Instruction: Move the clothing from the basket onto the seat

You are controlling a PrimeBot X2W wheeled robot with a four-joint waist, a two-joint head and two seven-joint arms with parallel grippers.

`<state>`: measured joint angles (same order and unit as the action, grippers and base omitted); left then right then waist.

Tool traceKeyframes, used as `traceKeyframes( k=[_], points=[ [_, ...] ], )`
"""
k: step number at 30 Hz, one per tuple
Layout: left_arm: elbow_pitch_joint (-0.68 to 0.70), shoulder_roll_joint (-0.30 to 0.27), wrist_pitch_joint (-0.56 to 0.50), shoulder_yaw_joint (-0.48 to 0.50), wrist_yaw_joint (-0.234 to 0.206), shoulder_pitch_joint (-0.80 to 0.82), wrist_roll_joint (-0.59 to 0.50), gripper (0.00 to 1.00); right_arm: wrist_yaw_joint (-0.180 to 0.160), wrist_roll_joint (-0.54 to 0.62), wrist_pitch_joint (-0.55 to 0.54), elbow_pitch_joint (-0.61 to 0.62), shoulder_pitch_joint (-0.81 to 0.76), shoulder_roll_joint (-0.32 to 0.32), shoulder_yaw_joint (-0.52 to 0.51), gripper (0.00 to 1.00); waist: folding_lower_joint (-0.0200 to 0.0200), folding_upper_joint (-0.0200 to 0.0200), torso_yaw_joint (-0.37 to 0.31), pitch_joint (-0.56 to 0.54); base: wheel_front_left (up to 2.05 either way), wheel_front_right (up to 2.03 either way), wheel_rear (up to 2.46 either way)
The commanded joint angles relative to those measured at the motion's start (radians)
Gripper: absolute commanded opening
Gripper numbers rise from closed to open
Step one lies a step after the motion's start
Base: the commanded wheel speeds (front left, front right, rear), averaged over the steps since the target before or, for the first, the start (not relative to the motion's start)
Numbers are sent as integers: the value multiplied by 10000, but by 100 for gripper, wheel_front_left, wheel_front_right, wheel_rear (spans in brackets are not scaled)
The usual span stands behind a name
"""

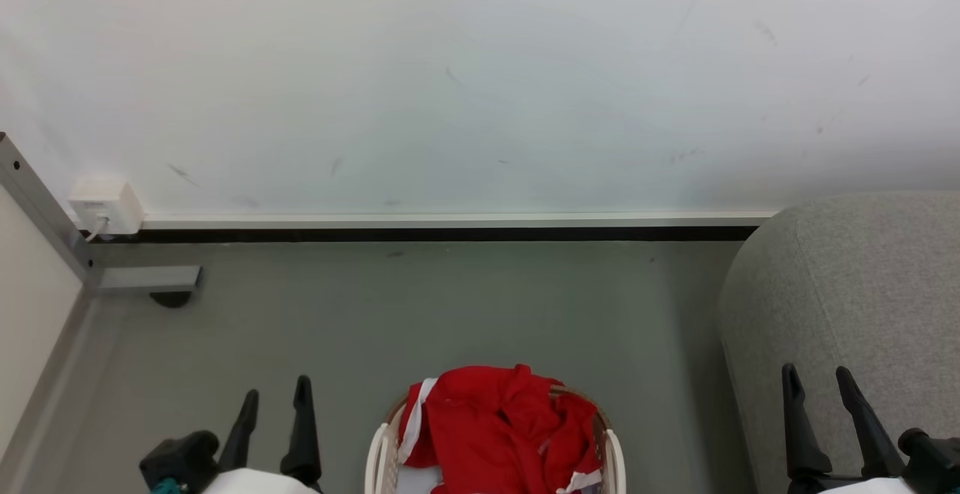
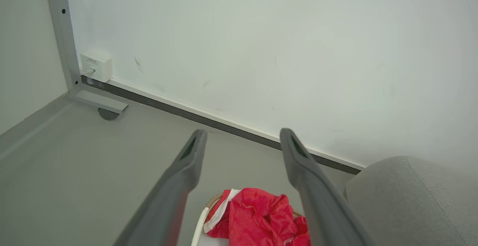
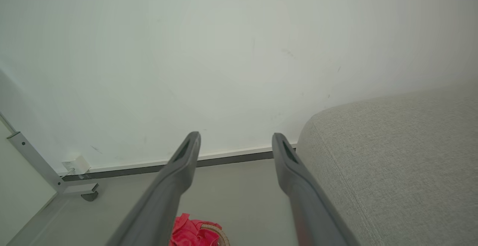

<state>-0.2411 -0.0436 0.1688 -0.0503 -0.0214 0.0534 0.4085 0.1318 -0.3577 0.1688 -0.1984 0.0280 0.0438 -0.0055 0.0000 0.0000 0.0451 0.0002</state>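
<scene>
Left claw (image 1: 277, 387) gapes left of clothing (image 1: 495, 426) heaped in basket (image 1: 379, 449).

The head camera looks forward and down from high up, onto the wall (image 1: 480, 89) and floor (image 1: 450, 306), with the basket (image 1: 377, 458) cut by its bottom edge. Both wrist cameras seem to sit lower, facing that same wall; all three share the skirting (image 1: 450, 221), sofa (image 1: 847, 284) and clothing (image 1: 495, 426).

Home-like test room, grey sofa (image 1: 847, 291), laundry basket (image 1: 380, 450) on floor (image 1: 450, 306), bare white wall (image 1: 480, 67)
</scene>
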Motion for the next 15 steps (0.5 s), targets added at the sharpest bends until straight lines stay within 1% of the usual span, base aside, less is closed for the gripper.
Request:
traceKeyframes(
  k=[1,15],
  points=[
    [27,-89,142,-40,-72,-27,-427,100,-13,289,127,-42,-64,85,-68,100,0,0,17,-4,0,0,0],
    [-30,-138,416,-176,-194,-124,-1676,100,-16,787,418,-475,-151,86,-71,100,0,0,46,-17,0,0,0]
  ],
)
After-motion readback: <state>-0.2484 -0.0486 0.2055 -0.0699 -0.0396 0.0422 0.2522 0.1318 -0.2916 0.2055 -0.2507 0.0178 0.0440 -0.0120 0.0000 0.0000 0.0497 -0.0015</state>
